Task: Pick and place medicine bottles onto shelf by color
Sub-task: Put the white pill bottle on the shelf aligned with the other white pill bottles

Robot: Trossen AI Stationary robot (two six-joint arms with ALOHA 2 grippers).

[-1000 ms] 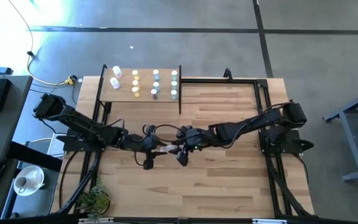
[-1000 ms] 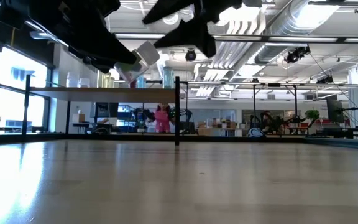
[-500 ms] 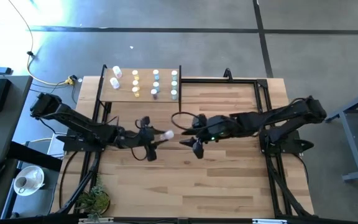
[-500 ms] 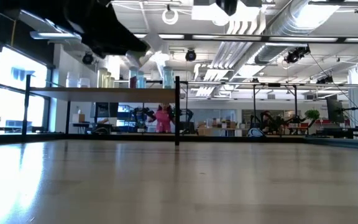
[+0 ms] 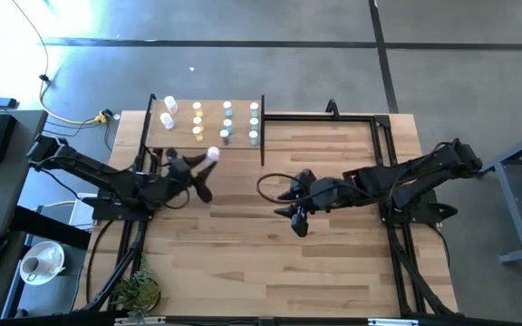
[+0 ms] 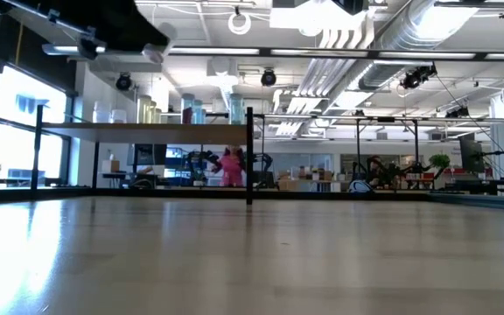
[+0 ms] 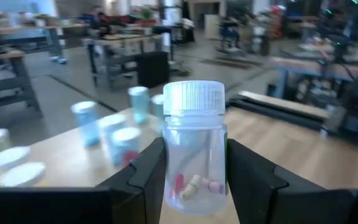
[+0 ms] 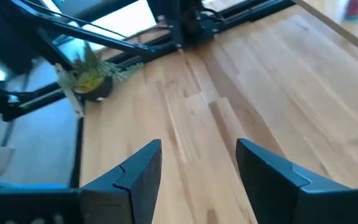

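Observation:
The shelf [image 5: 202, 136] stands at the table's far left, and several medicine bottles [image 5: 226, 122] stand on it in rows by colour: white, yellow, blue, pale green. My left gripper [image 5: 205, 165] hovers just off the shelf's near edge, shut on a clear bottle with a white cap [image 7: 194, 149] and pills inside. The shelf's bottles [image 7: 114, 127] show behind it in the left wrist view. My right gripper [image 5: 299, 217] hangs open above the table's middle right, with nothing between its fingers [image 8: 138, 171]. My left gripper pinches the clear bottle's lower body [image 7: 194, 186] between its two fingers [image 7: 148, 171], one on each side. The ribbed cap [image 7: 194, 98] and shoulder stand above them. The fingers reach level, from the table's left toward the shelf. The bottle stands upright, lifted clear of the table.
A black metal frame [image 5: 333, 116] runs along the table's far right. A cable loop [image 5: 268, 186] hangs by my right arm. A potted plant [image 5: 139, 292] sits at the near left corner. Bare wood [image 5: 270, 263] lies across the table's middle and near side.
My left gripper has carried the clear bottle from the table's middle up and toward the far left, to the shelf's near edge, and has turned level. My right gripper has drawn away from the bottle toward the right edge and risen.

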